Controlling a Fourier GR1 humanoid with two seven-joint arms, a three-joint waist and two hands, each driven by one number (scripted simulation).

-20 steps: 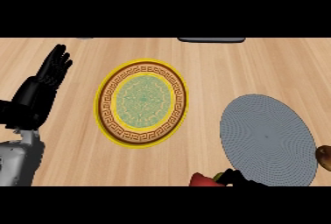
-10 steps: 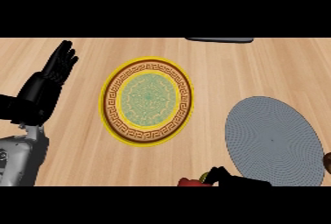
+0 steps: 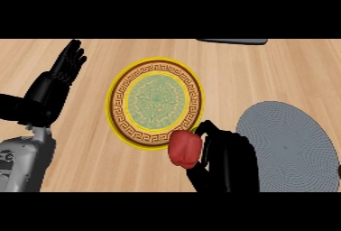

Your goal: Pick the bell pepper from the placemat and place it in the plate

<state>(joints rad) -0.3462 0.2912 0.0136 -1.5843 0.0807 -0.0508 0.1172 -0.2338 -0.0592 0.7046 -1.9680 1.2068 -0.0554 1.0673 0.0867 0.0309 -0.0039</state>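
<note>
The red bell pepper (image 3: 184,149) hangs at the plate's lower right rim, held from the right by my right hand (image 3: 223,155), whose fingers curl round it. The plate (image 3: 156,101) is round with a yellow rim, a brown key-pattern band and a green centre, and it lies in the middle of the wooden counter. The grey round placemat (image 3: 293,144) lies to the right of the plate, bare. My left hand (image 3: 54,85) rests open at the left, fingers straight and pointing up.
A dark flat object (image 3: 233,41) shows at the counter's far edge, top right. A small brown thing (image 3: 338,170) peeks in at the right edge beside the placemat. Bare wood surrounds the plate.
My right hand has risen from the lower edge and moved up and left with the pepper, reaching the plate's lower right rim. The left hand has stayed as it was.
</note>
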